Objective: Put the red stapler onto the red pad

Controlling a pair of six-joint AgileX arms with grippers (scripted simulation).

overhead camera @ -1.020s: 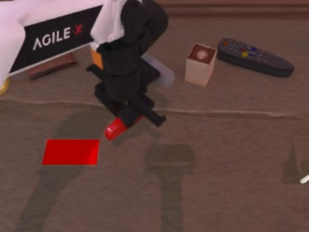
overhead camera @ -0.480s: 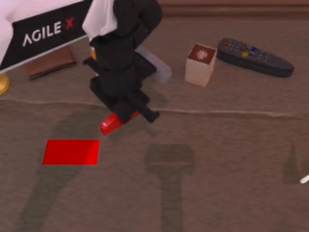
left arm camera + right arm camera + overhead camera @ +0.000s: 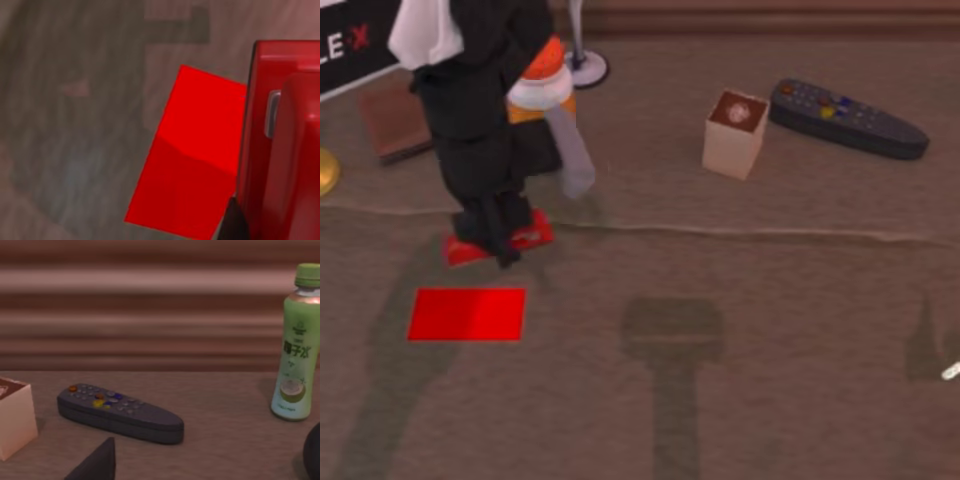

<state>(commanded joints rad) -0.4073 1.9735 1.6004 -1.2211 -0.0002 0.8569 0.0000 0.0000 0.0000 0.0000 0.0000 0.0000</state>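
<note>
Brown cloth covers the bench (image 3: 770, 330), with a remote (image 3: 848, 118) and a small box (image 3: 734, 133) far off to the right. My left fingers (image 3: 500, 240) are clamped on the stapler (image 3: 532, 234), holding it about its middle so both red ends stick out, and it hangs just beyond the far edge of the pad (image 3: 467, 314), not yet over it. From my wrist, the stapler (image 3: 280, 150) fills one side and the pad (image 3: 187, 160) lies beside it.

I judge the stapler stiff, fairly light and glossy, so likely slippery; a hold across the middle seems right to keep it from tipping.

Compared with 1 second ago, I have carried it well leftward and turned it to lie more along the pad's length. My right arm is parked, its fingers (image 3: 100, 462) barely showing, so I cannot tell their state.
</note>
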